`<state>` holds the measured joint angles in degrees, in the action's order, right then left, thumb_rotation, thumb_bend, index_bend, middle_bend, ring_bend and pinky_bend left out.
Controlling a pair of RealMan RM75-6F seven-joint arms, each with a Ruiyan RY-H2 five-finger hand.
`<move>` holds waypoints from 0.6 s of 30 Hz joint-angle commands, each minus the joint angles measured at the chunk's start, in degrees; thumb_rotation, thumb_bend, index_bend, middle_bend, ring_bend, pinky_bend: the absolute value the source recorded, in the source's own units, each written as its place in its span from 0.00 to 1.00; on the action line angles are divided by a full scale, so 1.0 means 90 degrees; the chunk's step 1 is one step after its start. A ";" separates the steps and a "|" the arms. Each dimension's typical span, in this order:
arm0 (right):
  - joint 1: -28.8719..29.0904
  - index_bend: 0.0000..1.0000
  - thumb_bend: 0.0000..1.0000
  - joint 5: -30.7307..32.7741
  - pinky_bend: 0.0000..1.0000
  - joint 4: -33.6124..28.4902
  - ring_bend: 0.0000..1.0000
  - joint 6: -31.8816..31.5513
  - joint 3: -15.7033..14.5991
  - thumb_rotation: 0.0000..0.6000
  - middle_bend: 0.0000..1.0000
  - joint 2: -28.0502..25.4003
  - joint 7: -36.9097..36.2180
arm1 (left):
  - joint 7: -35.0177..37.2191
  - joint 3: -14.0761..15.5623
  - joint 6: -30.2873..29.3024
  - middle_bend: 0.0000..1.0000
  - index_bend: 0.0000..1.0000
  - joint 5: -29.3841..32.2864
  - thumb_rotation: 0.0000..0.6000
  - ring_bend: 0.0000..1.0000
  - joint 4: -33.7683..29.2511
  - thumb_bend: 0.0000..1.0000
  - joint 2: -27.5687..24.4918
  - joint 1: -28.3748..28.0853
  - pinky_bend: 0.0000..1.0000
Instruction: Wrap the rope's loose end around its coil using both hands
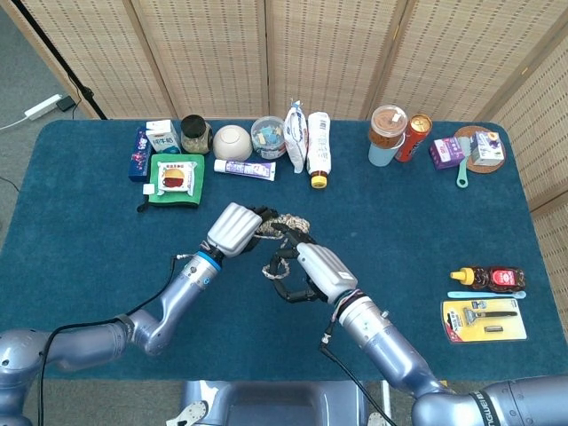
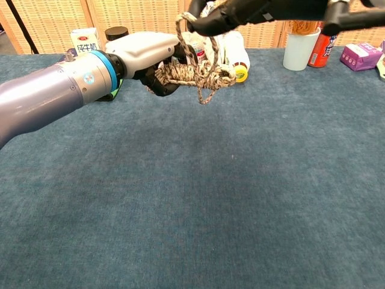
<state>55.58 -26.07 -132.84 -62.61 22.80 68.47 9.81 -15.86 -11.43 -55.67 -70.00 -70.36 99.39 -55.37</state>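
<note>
The speckled rope coil (image 2: 192, 73) hangs above the table, gripped by my left hand (image 2: 153, 57). In the head view that left hand (image 1: 236, 230) sits at table centre with the coil (image 1: 286, 222) poking out to its right. My right hand (image 1: 309, 266) is just beside and in front of the coil, pinching the rope's loose end (image 1: 269, 271). From the chest view, the right hand (image 2: 240, 10) is above the coil, and the loose end (image 2: 194, 42) runs up from the coil over its fingers, with a short tail (image 2: 206, 96) dangling below.
A row of goods lines the far edge: milk carton (image 1: 162, 135), jar (image 1: 195, 133), bowl (image 1: 232, 142), toothpaste (image 1: 244, 169), bottles (image 1: 318, 148), cups (image 1: 387, 135). A green pouch (image 1: 175, 178) lies left. A sauce bottle (image 1: 490, 278) and razor pack (image 1: 485, 320) lie at the right.
</note>
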 commanded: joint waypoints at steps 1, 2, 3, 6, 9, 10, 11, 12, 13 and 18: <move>0.0445 0.70 0.58 0.0567 0.00 0.0016 0.00 -0.0338 0.0312 1.00 0.04 0.0175 0.0267 | -0.0056 0.0066 -0.0021 0.40 0.51 -0.0095 1.00 0.50 0.0062 0.65 0.0050 0.0011 0.69; 0.0516 0.70 0.58 0.0671 0.00 0.0012 0.00 -0.0401 0.0361 1.00 0.04 0.0194 0.0302 | -0.0070 0.0081 -0.0022 0.40 0.51 -0.0119 1.00 0.50 0.0081 0.65 0.0067 0.0015 0.69; 0.0573 0.70 0.58 0.0768 0.00 0.0006 0.00 -0.0461 0.0399 1.00 0.04 0.0213 0.0328 | -0.0082 0.0089 -0.0022 0.40 0.51 -0.0138 1.00 0.50 0.0099 0.65 0.0082 0.0018 0.69; 0.0738 0.70 0.58 0.1053 0.00 0.0014 0.00 -0.0609 0.0516 1.00 0.04 0.0281 0.0375 | -0.0124 0.0127 -0.0011 0.40 0.51 -0.0197 1.00 0.50 0.0152 0.65 0.0137 0.0024 0.69; 0.0913 0.70 0.59 0.1311 0.00 0.0120 0.00 -0.0740 0.0637 1.00 0.04 0.0336 0.0450 | -0.0144 0.0184 -0.0005 0.40 0.51 -0.0302 1.00 0.50 0.0185 0.65 0.0187 0.0030 0.69; 0.0963 0.70 0.59 0.1385 0.00 0.0171 0.00 -0.0775 0.0678 1.00 0.04 0.0356 0.0465 | -0.0146 0.0201 -0.0016 0.40 0.51 -0.0339 1.00 0.50 0.0190 0.65 0.0195 0.0036 0.69; 0.1004 0.70 0.59 0.1461 0.00 0.0230 0.00 -0.0812 0.0731 1.00 0.04 0.0369 0.0464 | -0.0155 0.0222 -0.0027 0.40 0.51 -0.0381 1.00 0.50 0.0194 0.65 0.0198 0.0042 0.69; 0.1047 0.70 0.59 0.1553 0.00 0.0282 0.00 -0.0840 0.0781 1.00 0.04 0.0376 0.0469 | -0.0158 0.0239 -0.0038 0.40 0.51 -0.0424 1.00 0.50 0.0198 0.65 0.0200 0.0052 0.69; 0.1063 0.70 0.59 0.1594 0.00 0.0310 0.00 -0.0854 0.0807 1.00 0.04 0.0374 0.0469 | -0.0162 0.0249 -0.0043 0.40 0.51 -0.0445 1.00 0.50 0.0199 0.65 0.0199 0.0057 0.69; 0.1159 0.70 0.58 0.1966 0.00 0.0540 0.00 -0.0860 0.0999 1.00 0.04 0.0307 0.0467 | -0.0196 0.0318 -0.0069 0.40 0.51 -0.0607 1.00 0.50 0.0205 0.65 0.0180 0.0092 0.69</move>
<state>65.65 -9.32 -128.69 -70.37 31.20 71.48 14.00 -17.55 -8.67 -56.26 -75.33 -68.54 101.04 -54.61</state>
